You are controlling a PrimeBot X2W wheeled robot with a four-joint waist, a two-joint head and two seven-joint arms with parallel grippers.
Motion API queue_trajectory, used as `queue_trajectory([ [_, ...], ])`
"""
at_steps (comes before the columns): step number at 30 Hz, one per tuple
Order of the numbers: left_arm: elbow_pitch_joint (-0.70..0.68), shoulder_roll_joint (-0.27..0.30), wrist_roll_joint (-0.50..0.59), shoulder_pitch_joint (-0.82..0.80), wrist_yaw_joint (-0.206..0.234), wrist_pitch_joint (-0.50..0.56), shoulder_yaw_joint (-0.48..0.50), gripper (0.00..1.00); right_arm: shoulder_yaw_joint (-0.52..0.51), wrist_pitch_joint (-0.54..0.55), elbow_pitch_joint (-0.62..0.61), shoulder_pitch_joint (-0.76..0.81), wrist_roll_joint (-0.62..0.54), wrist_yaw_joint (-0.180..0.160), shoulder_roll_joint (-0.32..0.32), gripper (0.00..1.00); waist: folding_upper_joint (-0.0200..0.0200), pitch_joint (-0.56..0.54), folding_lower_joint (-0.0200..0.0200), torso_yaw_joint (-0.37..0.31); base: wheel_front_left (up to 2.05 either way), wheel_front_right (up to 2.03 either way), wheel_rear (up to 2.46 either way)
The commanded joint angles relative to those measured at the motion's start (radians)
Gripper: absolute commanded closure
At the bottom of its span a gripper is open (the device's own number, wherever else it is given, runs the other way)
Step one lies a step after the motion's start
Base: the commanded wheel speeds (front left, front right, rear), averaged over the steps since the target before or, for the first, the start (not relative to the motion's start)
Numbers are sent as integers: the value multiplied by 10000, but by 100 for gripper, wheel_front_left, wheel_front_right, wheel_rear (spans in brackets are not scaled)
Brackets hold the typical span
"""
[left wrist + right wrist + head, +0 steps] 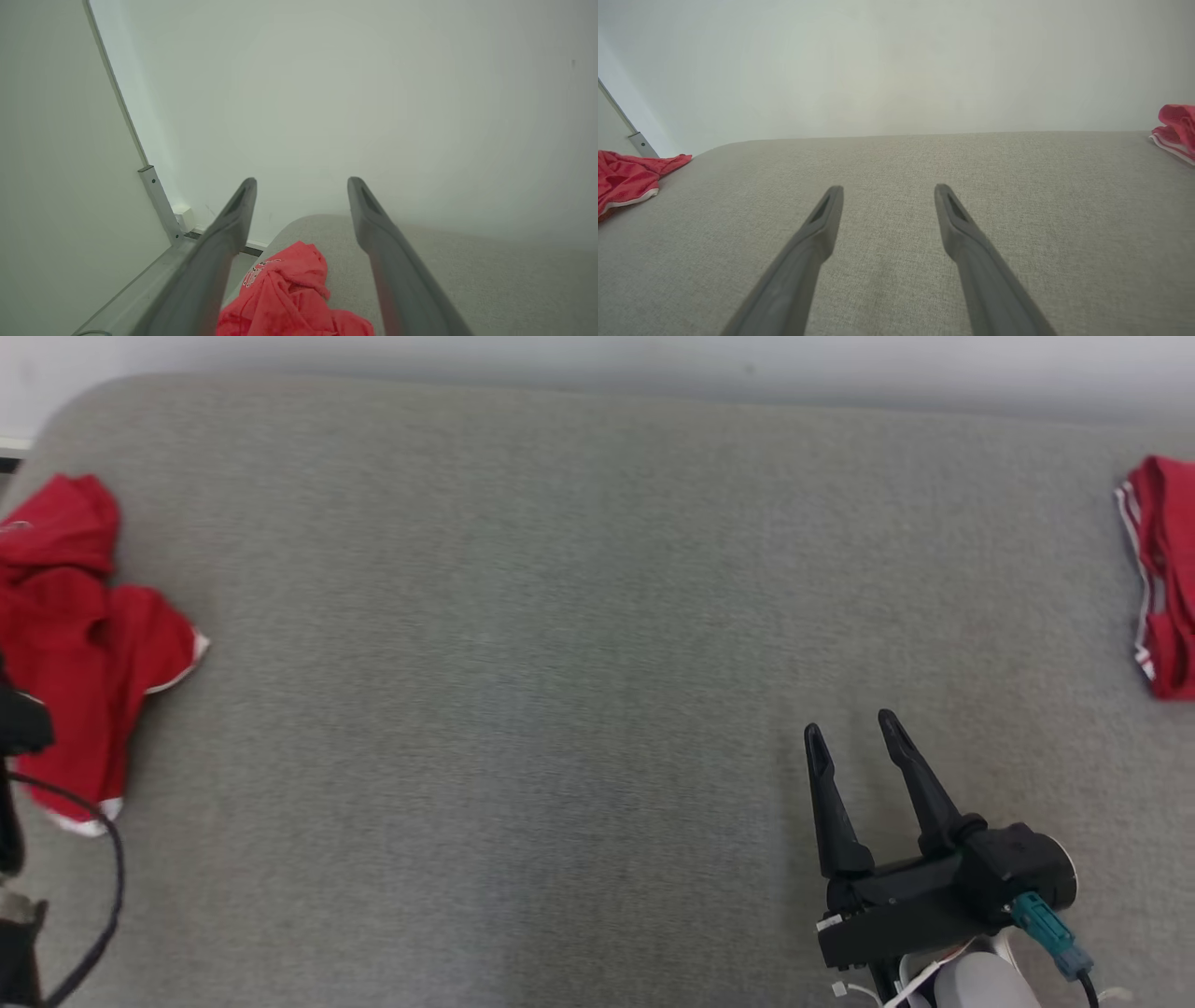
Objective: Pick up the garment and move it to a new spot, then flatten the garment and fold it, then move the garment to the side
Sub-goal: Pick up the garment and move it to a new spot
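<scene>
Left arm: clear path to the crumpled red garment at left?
Probably yes: the left gripper is open and the crumpled red garment lies close in front of it on the grey surface, nothing between them.

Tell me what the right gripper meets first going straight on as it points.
Probably the white wall, beyond the grey fabric surface's far edge: the open right gripper seems about level, though depth is unclear. The crumpled red garment to its left and the second red garment to its right lie aside.
</scene>
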Motion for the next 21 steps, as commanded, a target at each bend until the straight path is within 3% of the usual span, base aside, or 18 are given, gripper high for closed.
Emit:
queue_trajectory([
  [1,260,190,-106,-218,-59,153,-31,0,40,-13,-48,-123,68,-26,13,0,-3,1048,-2,-1165,0,0,0],
  [11,2391,1025,-756,-1082,-171,1630,118,0,19,-13,-232,-245,115,-26,16,0,-3,1170,-2,-1627,0,0,0],
  [21,4424,1410,-934,-1395,344,3436,201,0,-80,-12,-320,-330,-88,-26,16,0,-3,1232,-2,-1630,0,0,0],
])
